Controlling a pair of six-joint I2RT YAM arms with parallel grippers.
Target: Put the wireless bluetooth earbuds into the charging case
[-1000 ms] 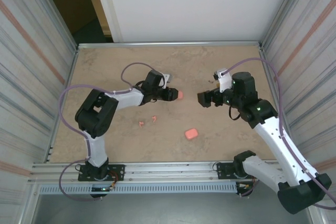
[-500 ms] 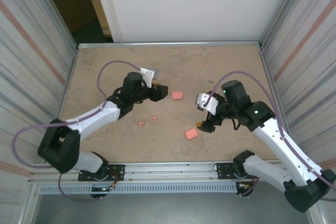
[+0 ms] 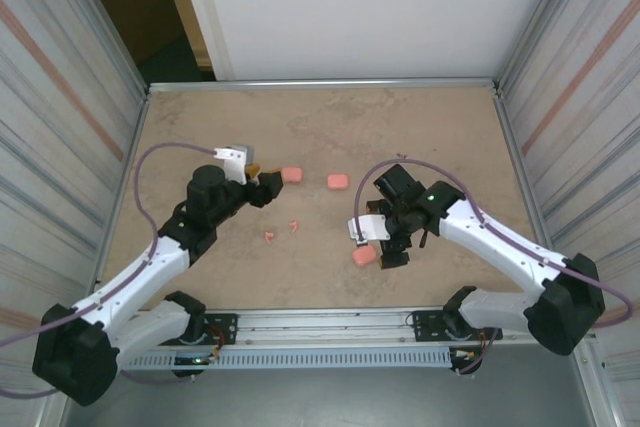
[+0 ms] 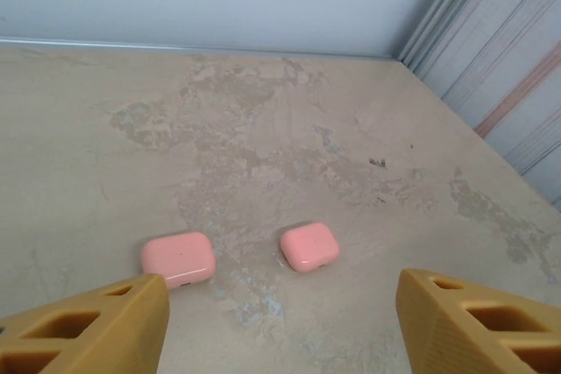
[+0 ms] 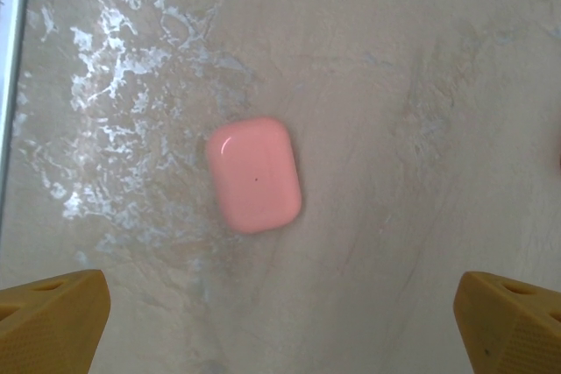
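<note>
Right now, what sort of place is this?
Probably a robot test cell rather than a home or shop: a left arm and right arm bolted to a metal rail, a table boxed in by ribbed wall panels, and small pink cases on it.

Robotics lab test cell. Evidence: tabletop (image 3: 420, 127) boxed by ribbed side panels (image 3: 50, 97), white back board (image 3: 380, 7); aluminium extrusion rail (image 3: 330, 319) carrying left arm (image 3: 150, 262), right arm (image 3: 500, 242).
</note>
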